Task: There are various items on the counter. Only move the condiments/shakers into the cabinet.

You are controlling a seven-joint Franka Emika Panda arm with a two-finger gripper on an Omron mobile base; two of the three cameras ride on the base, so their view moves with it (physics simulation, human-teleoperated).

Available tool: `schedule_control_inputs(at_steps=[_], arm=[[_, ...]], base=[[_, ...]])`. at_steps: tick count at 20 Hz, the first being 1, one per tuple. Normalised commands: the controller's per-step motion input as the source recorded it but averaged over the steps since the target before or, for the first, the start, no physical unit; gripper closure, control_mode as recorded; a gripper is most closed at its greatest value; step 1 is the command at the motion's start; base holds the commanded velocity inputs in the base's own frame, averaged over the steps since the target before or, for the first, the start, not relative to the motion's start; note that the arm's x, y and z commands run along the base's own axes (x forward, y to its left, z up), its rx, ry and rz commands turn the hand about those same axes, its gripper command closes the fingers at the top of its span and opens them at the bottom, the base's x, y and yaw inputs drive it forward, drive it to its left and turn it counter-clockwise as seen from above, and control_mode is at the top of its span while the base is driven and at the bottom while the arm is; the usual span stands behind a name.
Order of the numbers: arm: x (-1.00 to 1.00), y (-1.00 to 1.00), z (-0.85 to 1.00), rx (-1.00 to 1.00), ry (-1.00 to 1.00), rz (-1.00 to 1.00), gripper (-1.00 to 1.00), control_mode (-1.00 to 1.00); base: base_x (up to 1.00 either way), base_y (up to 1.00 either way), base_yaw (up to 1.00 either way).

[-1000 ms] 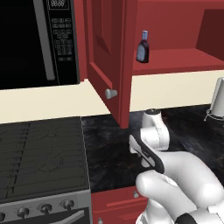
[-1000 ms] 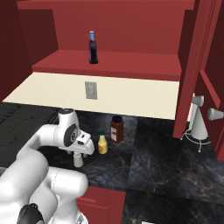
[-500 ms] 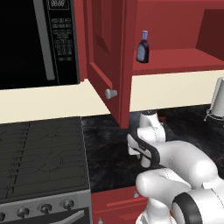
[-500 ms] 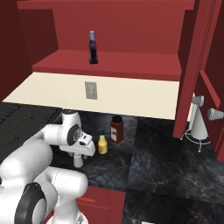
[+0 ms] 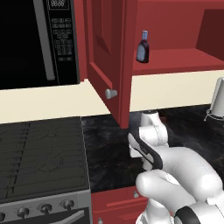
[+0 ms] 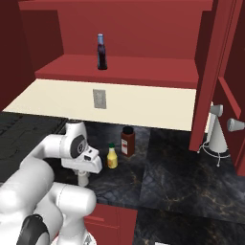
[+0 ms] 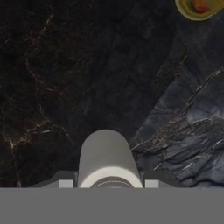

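The pincer (image 7: 106, 183) points straight down at the black marbled tabletop (image 7: 52, 74), and the little white shaker (image 7: 108, 157) stands upright directly between its two tips (image 7: 65, 183), which sit close against the shaker's sides. Whether they actually press on it I cannot tell; the shaker rests on the stone. In the right base view the shaker (image 6: 83, 179) shows just beneath the white hand, near the front edge of the tabletop (image 6: 182, 186).

Just beyond the pincer and a little to its right stands the yellow squeeze bottle (image 6: 112, 156), upright, apart from the shaker; in the hand view its lower part shows at the upper right corner. Next to it, farther back, stands a red-brown jar with a black lid (image 6: 127, 141).

High above the pincer, the dark purple bottle with the blue cap (image 6: 101, 51) stands upright on the red shelf (image 6: 143, 74) of the open cabinet (image 6: 129, 28). From the left base view that bottle (image 5: 143, 47) is beside the swung-out cabinet door (image 5: 107, 57) with its grey knob (image 5: 110, 93).
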Motion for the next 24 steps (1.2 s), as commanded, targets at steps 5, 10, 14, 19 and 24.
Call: schedule_control_inputs(at_steps=[5,10,14,19,24], arm=[[-0.16,0.00,0.59,0.04,-0.10,-0.05,1.00,-1.00],[-0.05,0.00,1.00,0.08,-0.25,-0.07,1.00,-1.00],[0.00,0.00,1.00,0.05,-0.24,-0.11,1.00,-1.00],[0.01,0.00,1.00,0.01,-0.10,-0.17,1.00,-1.00],[0.04,0.00,1.00,0.01,0.00,-0.21,1.00,-1.00]], base=[[0.00,0.00,0.00],[0.00,0.00,0.00],[0.00,0.00,0.00],[0.00,0.00,0.00],[0.00,0.00,0.00]])
